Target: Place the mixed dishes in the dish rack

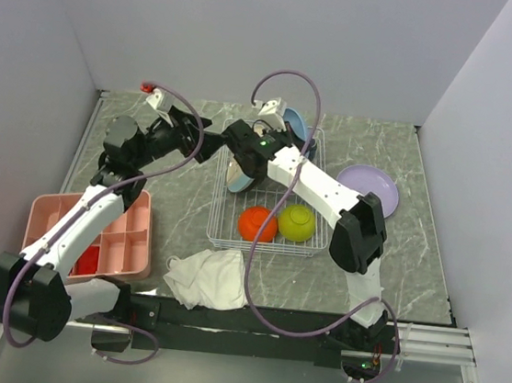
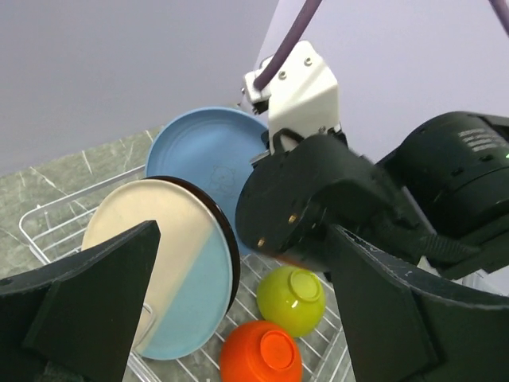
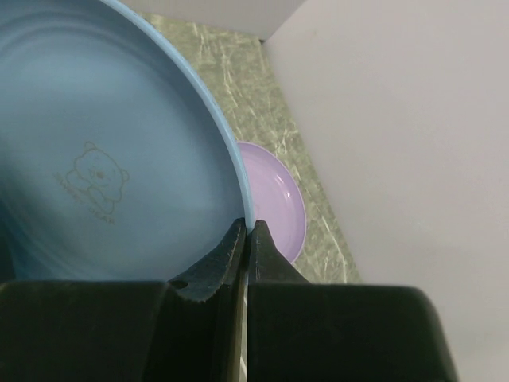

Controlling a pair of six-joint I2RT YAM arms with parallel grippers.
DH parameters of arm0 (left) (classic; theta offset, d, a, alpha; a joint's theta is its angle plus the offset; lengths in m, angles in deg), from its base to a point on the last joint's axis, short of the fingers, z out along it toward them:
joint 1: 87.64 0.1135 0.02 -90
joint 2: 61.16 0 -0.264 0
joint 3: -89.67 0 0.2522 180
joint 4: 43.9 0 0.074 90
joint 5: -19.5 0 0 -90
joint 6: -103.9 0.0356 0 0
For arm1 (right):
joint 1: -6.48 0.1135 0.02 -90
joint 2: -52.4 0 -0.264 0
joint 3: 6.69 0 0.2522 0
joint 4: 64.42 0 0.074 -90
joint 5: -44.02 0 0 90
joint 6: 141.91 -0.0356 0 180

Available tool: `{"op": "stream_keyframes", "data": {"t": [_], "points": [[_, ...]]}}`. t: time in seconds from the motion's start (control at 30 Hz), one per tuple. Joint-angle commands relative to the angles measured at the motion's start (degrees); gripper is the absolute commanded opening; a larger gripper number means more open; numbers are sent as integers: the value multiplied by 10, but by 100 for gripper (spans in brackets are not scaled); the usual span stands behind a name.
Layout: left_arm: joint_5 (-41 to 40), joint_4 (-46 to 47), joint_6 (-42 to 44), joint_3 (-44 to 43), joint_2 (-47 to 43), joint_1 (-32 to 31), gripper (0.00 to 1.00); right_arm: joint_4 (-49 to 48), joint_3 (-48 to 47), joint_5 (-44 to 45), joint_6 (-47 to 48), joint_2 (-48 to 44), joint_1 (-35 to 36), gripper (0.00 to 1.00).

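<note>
The dish rack point(image 1: 217, 233), a white wire basket, holds an upturned orange bowl point(image 1: 258, 223) and lime-green bowl point(image 1: 297, 222), with the cream-and-blue plate point(image 1: 237, 176) on edge at its left. My right gripper point(image 3: 247, 227) is shut on the rim of the light-blue plate point(image 3: 103, 159), holding it upright over the rack's far end point(image 1: 293, 122). A lavender plate point(image 1: 368, 186) lies on the table right of the rack. Left of the rack hangs my left gripper point(image 1: 206, 141), open and empty; its view shows the cream-and-blue plate point(image 2: 167, 278), both bowls and the rack wires point(image 2: 48, 219).
A pink divided tray point(image 1: 132, 224) with something red in one compartment sits at the near left. A crumpled white cloth point(image 1: 209, 277) lies in front of the rack. The right arm point(image 1: 317, 185) stretches across the rack. Grey walls close the table on three sides.
</note>
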Motion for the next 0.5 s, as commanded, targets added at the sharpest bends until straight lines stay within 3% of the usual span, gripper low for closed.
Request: {"op": "stream_keyframes", "data": {"t": [0.0,0.17,0.47], "points": [[-14,24,-6,8,-27,0,92,22,5,-65,-38,26,69,0],[-15,17,-7,10,-37,2,92,30,-19,-77,-53,40,80,0],[-14,14,-13,2,-30,1,91,96,-69,-184,-151,12,85,0]]}}
